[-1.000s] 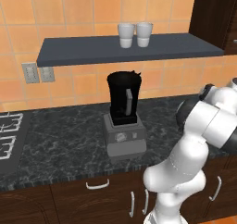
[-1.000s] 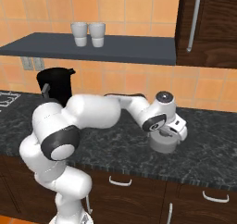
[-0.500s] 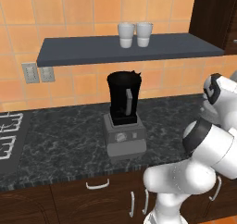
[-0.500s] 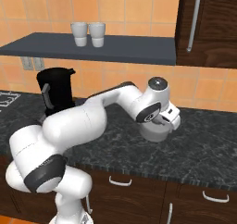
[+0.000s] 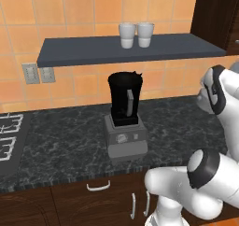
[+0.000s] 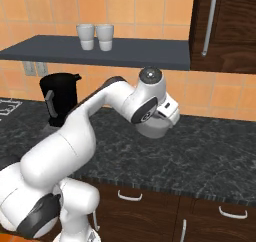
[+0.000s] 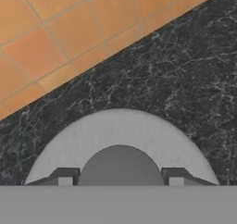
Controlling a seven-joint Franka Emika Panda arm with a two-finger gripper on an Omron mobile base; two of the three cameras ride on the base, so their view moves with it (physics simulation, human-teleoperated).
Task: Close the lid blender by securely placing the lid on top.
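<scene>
Orange wall tiles back a dark speckled stone bench [image 6: 210, 151], above which the hand [image 7: 119, 180] pinches a round pale-grey lid with a darker raised centre [image 7: 121, 140], held clear of the stone. To do the carry well, I would keep that lid level and the grip firm, then line it up over the jar mouth before lowering. The tall black tapered blender jar on its boxy grey base [image 5: 125, 116] stands well apart, far off to the hand's left along the bench, its top open.
</scene>
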